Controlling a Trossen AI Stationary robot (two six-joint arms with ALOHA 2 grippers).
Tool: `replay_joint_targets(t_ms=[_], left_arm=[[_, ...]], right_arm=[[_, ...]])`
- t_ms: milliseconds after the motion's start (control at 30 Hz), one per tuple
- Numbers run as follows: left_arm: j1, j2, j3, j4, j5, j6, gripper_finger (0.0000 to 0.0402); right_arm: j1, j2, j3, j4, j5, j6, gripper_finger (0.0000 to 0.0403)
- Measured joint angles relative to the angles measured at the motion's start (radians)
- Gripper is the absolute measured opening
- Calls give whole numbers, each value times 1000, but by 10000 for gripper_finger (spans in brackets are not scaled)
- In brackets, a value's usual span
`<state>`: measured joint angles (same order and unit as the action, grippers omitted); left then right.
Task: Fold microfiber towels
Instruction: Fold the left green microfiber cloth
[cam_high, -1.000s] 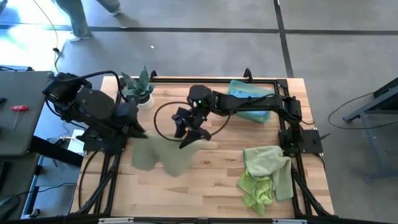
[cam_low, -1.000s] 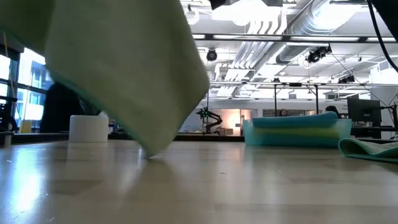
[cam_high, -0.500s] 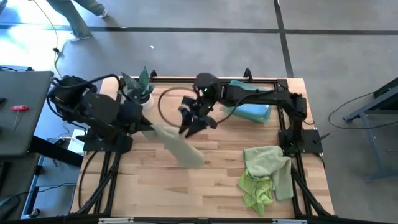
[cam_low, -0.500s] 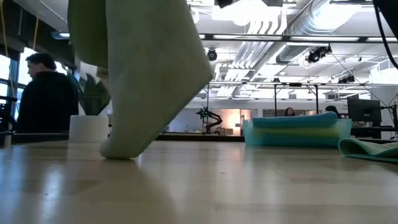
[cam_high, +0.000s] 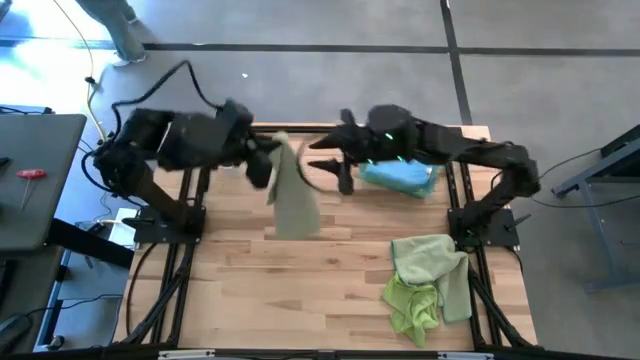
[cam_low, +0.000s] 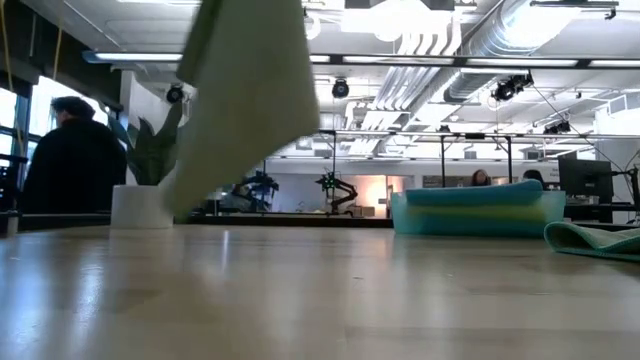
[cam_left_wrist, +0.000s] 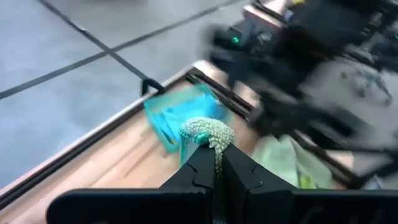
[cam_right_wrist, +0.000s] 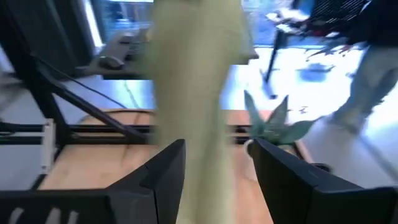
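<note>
Towel (cam_high: 291, 190) in pale sage green hangs in the air above the table (cam_high: 340, 280), pinched at its top corner by the left gripper (cam_left_wrist: 214, 163), whose fingers are clenched on a bunched fold. The right gripper (cam_right_wrist: 214, 171) (fingers spread, grasping nothing) faces the hanging cloth from close by. Folded blue towels (cam_high: 400, 176) lie at the far edge; a green heap (cam_high: 428, 282) sits at the right.
</note>
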<state>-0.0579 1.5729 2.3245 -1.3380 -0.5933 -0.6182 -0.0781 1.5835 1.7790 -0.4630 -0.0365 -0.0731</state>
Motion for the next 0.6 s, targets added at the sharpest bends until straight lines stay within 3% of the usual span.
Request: replay_joint_targets(t_ms=[133,267,367,500,600], left_arm=[[94,4,-1,97,62,-7,1],[156,13,0,322,220,-7,1],[189,26,1,517,336,-19,1],[218,50,-1,687,407,-59,1],[227,69,-1,777,428,-61,1]], right_arm=[[120,-48,0,-13,227,-24,179],[220,-40,0,26,450,-46,179],[259,-3,0,62,667,-68,179],[278,41,0,98,960,-93,179],[280,59,0,99,1019,-85,179]])
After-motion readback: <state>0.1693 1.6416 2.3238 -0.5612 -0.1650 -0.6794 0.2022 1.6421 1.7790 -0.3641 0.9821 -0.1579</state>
